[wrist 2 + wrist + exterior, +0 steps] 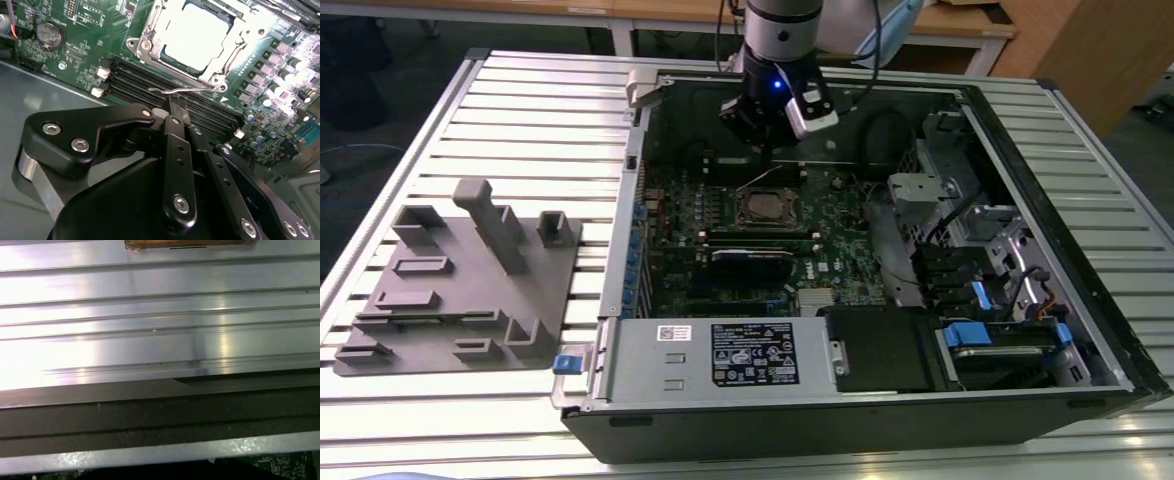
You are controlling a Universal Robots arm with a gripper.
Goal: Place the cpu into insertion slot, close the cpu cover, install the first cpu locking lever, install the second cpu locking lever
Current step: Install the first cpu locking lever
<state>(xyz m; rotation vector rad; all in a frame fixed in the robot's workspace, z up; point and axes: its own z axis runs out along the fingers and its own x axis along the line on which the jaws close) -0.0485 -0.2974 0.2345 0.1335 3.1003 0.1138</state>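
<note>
So the cpu is sitting in the insertion slot, grey top facing up. The cpu cover looks to be folded down flat around it, with the chip showing through the square window.

Just beside the slot's edge, in the second wrist view, a thin wire locking lever runs along with a hooked end. The hand is right at that hook with its two black fingers drawn nearly together. The tips are touching the wire or a hair off it, and the wire isn't pinched between them. In the exterior view the hand hangs over the far side of the slot, and the lever is angled up toward it.

The slot sits on the green motherboard, with long black memory slots just beside it and a coin battery further off.

All of this lies inside an open computer case laid on its side:
- the board is in the middle
- a power supply with a label is along the near wall
- drive bays with blue tabs are at the exterior view's right
- black cables are toward the far corner

The case rests on a slatted metal bench. A grey moulded fixture sits on the bench right beside the case, at the exterior view's left.
</note>
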